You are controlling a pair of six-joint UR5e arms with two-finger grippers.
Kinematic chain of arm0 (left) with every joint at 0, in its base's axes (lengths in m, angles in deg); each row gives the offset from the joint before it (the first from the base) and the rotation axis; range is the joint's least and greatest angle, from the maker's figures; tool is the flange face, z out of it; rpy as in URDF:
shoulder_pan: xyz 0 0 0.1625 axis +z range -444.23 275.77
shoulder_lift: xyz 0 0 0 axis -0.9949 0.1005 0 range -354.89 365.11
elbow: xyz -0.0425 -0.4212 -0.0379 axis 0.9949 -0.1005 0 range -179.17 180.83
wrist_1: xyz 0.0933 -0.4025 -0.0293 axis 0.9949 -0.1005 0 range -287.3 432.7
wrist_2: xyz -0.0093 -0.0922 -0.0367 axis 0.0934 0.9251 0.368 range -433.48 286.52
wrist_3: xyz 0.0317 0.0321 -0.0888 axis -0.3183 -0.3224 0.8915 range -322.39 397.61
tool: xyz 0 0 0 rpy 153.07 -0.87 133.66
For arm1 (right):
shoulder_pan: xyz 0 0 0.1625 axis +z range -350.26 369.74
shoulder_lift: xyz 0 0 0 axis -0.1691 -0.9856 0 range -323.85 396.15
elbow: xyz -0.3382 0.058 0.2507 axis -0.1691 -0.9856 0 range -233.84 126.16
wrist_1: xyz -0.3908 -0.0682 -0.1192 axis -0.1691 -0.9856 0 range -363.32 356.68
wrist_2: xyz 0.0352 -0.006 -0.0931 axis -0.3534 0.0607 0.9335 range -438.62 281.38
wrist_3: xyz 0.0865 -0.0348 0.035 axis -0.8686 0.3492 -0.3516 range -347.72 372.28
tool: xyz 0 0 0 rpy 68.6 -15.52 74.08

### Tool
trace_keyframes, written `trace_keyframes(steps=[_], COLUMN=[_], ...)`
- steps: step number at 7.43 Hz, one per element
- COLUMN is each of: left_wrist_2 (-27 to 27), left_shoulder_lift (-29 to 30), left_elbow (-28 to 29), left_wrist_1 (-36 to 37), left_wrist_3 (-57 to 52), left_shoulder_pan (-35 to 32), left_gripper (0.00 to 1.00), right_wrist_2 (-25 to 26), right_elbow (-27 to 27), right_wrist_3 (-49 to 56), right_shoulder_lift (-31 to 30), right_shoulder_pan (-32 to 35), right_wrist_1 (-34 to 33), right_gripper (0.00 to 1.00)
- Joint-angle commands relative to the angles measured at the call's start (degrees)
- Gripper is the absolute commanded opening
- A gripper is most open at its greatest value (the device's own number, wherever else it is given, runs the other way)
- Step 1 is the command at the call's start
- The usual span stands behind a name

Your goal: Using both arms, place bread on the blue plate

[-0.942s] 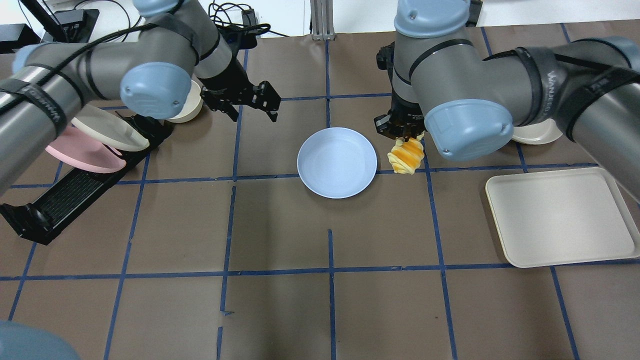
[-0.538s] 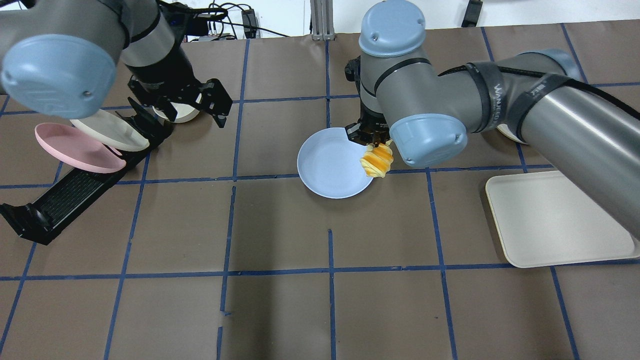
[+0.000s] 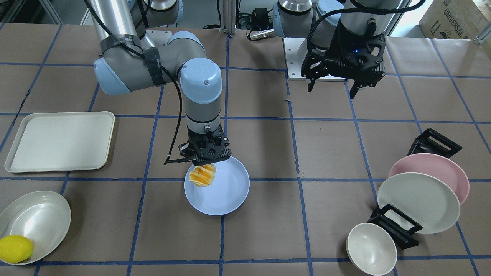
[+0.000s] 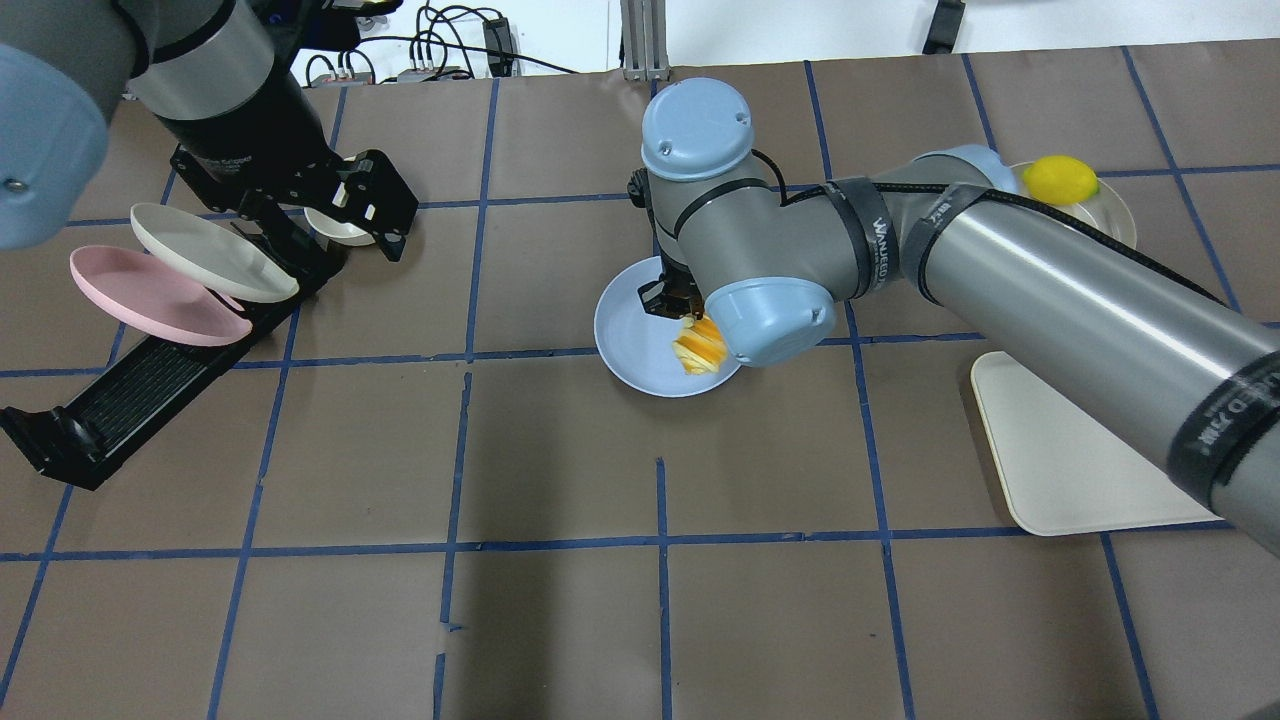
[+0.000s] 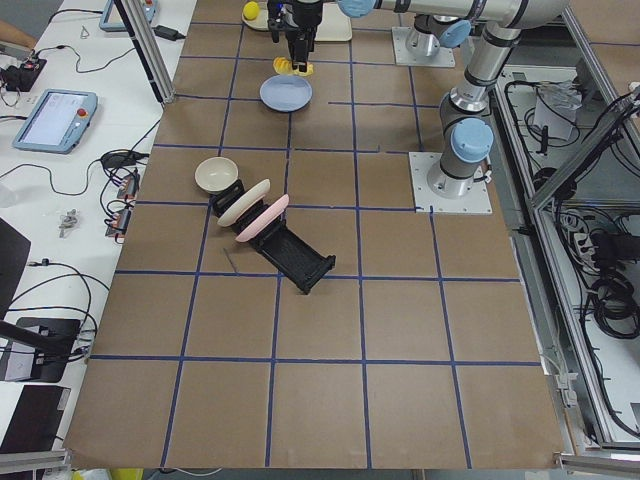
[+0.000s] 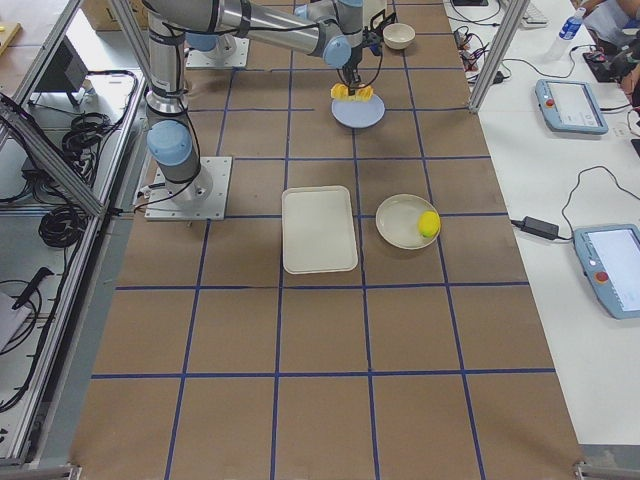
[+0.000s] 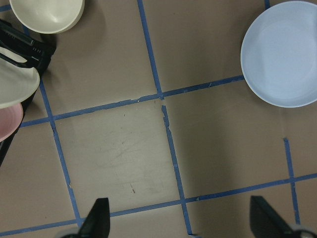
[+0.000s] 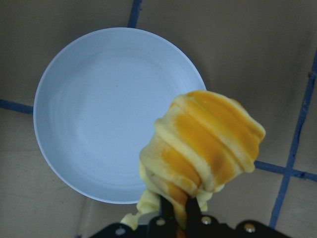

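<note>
The bread (image 3: pixel 203 175), striped orange and cream, hangs from my right gripper (image 3: pixel 204 168), which is shut on its upper end. It hangs over the rim of the blue plate (image 3: pixel 226 193) on my right side, above the surface. The overhead view shows the bread (image 4: pixel 698 345) on the right part of the plate (image 4: pixel 630 335), with the right gripper (image 4: pixel 680 312) partly hidden by its wrist. In the right wrist view the bread (image 8: pixel 208 144) covers the plate's (image 8: pixel 109 114) right edge. My left gripper (image 3: pixel 331 92) is open and empty, high near my base; the plate (image 7: pixel 282 54) lies in its view's top right corner.
A black dish rack (image 4: pixel 150 380) holds a pink plate (image 3: pixel 441 166) and a cream-white plate (image 3: pixel 418 201), with a cream bowl (image 3: pixel 371 249) beside it. A cream tray (image 3: pixel 57 140) lies on my right. A lemon (image 3: pixel 15 248) sits in a pale bowl (image 3: pixel 38 214).
My right arm has carried the bread leftward from beside the plate to over its right part. My left arm has pulled back to the left, high near my base.
</note>
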Motion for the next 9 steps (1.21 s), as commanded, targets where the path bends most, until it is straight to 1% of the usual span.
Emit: trace_keyframes(steps=[1,2,5,8,9], left_wrist_2=[-0.05,-0.05,0.12,0.12,0.12], left_shoulder_lift=[2.93,3.55,3.39,3.38,3.38], left_elbow=[3.39,4.54,4.12,4.12,4.20], left_wrist_1=[-1.28,-3.20,-3.22,-3.22,-3.22], left_wrist_3=[0.15,0.15,0.33,0.33,0.33], left_shoulder_pan=[0.08,-0.01,-0.09,-0.09,-0.09], left_gripper=[1.00,1.00,1.00,1.00,1.00], right_wrist_2=[-0.04,-0.05,0.92,1.01,0.92], right_elbow=[-0.09,-1.05,-6.23,-6.07,-6.50], right_wrist_3=[0.02,-0.07,-0.16,0.28,0.80], right_shoulder_lift=[1.85,2.91,8.26,9.16,9.24], right_shoulder_pan=[0.27,0.35,2.37,2.38,2.29], right_wrist_1=[-2.20,-2.65,-3.09,-3.45,-2.84], right_gripper=[0.06,0.06,0.07,0.08,0.55])
